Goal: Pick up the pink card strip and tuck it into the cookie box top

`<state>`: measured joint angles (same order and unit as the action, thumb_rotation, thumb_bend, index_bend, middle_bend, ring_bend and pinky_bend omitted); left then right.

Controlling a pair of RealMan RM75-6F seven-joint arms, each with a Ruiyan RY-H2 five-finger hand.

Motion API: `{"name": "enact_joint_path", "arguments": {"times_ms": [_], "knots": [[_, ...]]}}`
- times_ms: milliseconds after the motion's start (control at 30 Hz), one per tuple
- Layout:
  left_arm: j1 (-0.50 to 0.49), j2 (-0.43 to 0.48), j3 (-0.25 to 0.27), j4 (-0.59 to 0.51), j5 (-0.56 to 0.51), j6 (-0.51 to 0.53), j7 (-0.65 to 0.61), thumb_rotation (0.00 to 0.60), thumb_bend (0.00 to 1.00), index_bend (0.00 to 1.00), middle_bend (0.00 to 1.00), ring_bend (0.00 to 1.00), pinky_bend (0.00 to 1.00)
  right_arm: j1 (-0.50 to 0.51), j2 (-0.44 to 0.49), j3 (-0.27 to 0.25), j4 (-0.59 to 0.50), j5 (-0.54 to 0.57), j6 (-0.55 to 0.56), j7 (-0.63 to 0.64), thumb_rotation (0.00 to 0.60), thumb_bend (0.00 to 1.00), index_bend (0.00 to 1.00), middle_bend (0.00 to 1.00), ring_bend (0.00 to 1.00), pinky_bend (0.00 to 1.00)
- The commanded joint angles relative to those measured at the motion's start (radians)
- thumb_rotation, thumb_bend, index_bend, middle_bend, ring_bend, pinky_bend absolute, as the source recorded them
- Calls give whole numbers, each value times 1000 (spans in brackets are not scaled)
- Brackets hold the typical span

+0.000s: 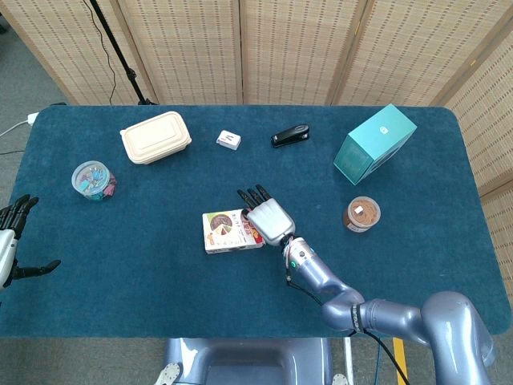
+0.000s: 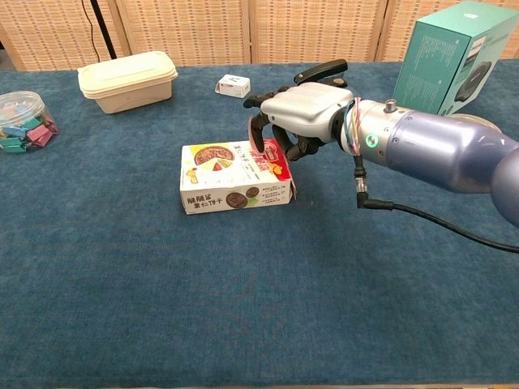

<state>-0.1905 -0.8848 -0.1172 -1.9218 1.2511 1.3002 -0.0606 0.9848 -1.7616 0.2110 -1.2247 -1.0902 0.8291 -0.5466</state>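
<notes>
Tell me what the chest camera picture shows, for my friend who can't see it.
The right robot hand touches a pink card strip above the back edge of a cookie box on a blue table. A teal box stands behind the arm.

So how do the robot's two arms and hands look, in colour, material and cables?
The right arm is glossy blue-grey metal. A black cable hangs from its wrist, beside a small green light and coloured wires. The right hand has a silver-white shell and black fingers. The left hand is black with a pale palm part.

Cream lidded container (image 1: 155, 136), clip tub (image 1: 93, 180), small white box (image 1: 229, 140), black stapler (image 1: 289, 135), teal box (image 1: 374, 143), brown-filled jar (image 1: 361, 214).
</notes>
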Motion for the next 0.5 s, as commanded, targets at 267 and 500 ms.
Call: {"name": "enact_joint_path", "arguments": {"times_ms": [267,500], "knots": [[1,0,1,0,3,2,-1,600,43,0,0,0,0,1,-3,1,12,22,13,-20,600,1000,354,0,0,0],[0,0,1,-1,4,1,-1,600,42,0,0,0,0,-6,8,-13,-29,-4,42,-26,600,1000,355,0,0,0]]}}
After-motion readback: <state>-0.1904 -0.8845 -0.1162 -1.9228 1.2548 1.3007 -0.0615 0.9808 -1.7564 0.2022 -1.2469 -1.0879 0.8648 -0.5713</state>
